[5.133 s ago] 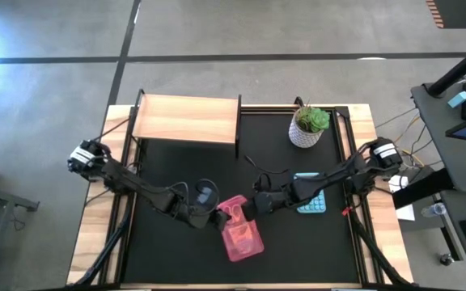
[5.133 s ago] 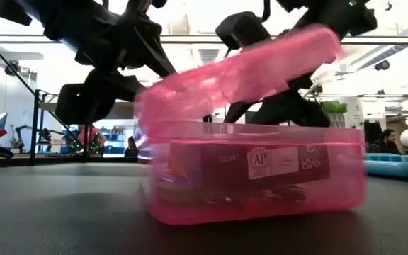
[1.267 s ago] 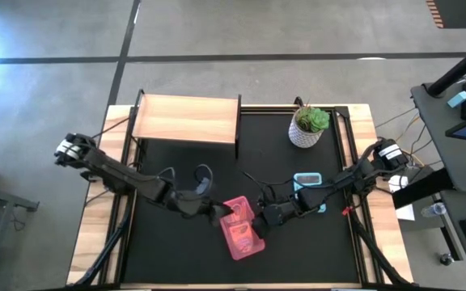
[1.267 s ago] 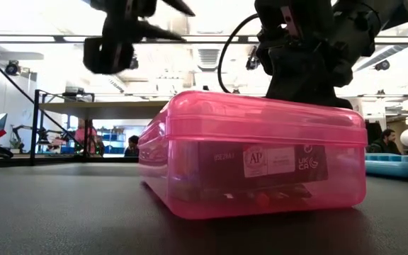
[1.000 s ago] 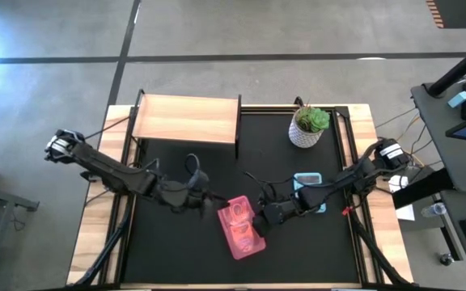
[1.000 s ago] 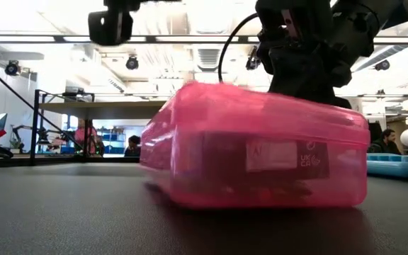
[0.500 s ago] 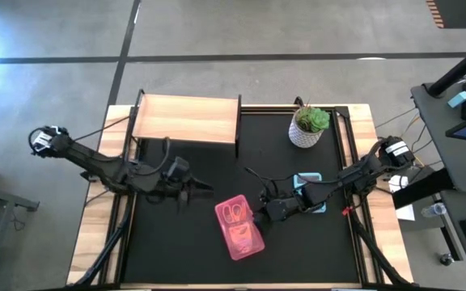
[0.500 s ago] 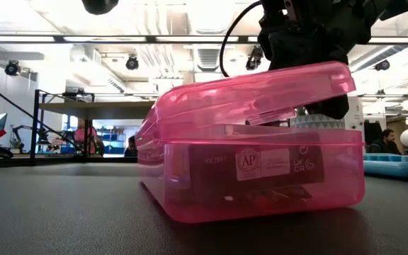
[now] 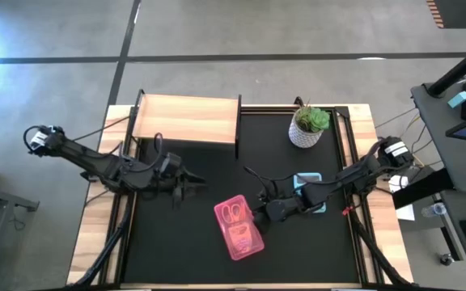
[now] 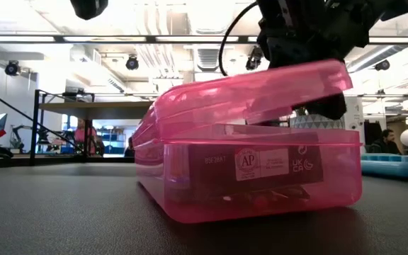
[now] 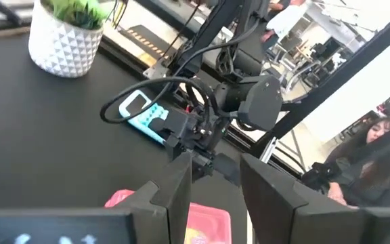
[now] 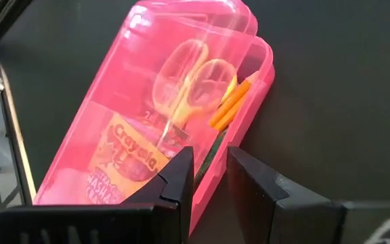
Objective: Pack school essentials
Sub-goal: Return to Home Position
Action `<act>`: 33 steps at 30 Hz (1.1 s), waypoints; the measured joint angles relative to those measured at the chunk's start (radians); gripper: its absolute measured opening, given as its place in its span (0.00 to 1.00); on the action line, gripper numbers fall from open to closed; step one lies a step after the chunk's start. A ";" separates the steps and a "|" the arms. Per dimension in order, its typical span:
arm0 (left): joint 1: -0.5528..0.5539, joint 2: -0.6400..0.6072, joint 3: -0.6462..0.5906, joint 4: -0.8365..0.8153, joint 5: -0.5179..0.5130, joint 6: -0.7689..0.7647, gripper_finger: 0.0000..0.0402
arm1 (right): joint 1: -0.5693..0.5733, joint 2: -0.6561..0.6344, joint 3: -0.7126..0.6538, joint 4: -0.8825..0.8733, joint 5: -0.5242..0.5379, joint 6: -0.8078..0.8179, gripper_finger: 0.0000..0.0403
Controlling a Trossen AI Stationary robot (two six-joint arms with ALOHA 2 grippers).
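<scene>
Pink pencil box (image 9: 239, 228) lies on the table (image 9: 168, 242), long axis near-to-far and slightly slanted. Your right claw (image 9: 261, 212), narrow gap and empty, sits just beside its right flank. The left claw (image 9: 194, 182), parted and empty, is farther off. A second ago the lid (image 10: 253, 88) sat flat; now it gapes, so re-press from the right.

Black table (image 9: 176, 238) with pencil box (image 9: 239, 228), plant (image 9: 308, 127)
</scene>
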 joint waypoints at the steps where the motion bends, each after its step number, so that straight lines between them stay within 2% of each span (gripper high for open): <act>1: 0.000 -0.011 0.000 -0.004 0.000 0.018 0.28 | 0.000 -0.006 0.000 0.000 0.000 -0.015 0.20; 8: 0.000 -0.141 0.000 -0.092 -0.006 0.111 0.28 | 0.000 -0.091 0.000 -0.010 0.000 -0.250 0.21; 12: -0.001 -0.227 0.000 -0.191 -0.065 0.145 0.28 | 0.000 -0.157 -0.001 -0.022 0.000 -0.405 0.20; 16: 0.000 -0.303 -0.001 -0.296 -0.118 0.160 0.28 | 0.000 -0.230 -0.022 -0.022 0.000 -0.483 0.19; 24: 0.000 -0.393 -0.003 -0.461 -0.237 0.179 0.28 | 0.000 -0.410 -0.151 0.009 0.043 -0.466 0.18; 29: 0.000 -0.433 -0.003 -0.497 -0.271 0.257 0.28 | 0.000 -0.494 -0.264 0.158 0.090 -0.463 0.18; 33: 0.000 -0.481 -0.003 -0.539 -0.349 0.315 0.28 | -0.006 -0.539 -0.354 0.288 0.108 -0.462 0.18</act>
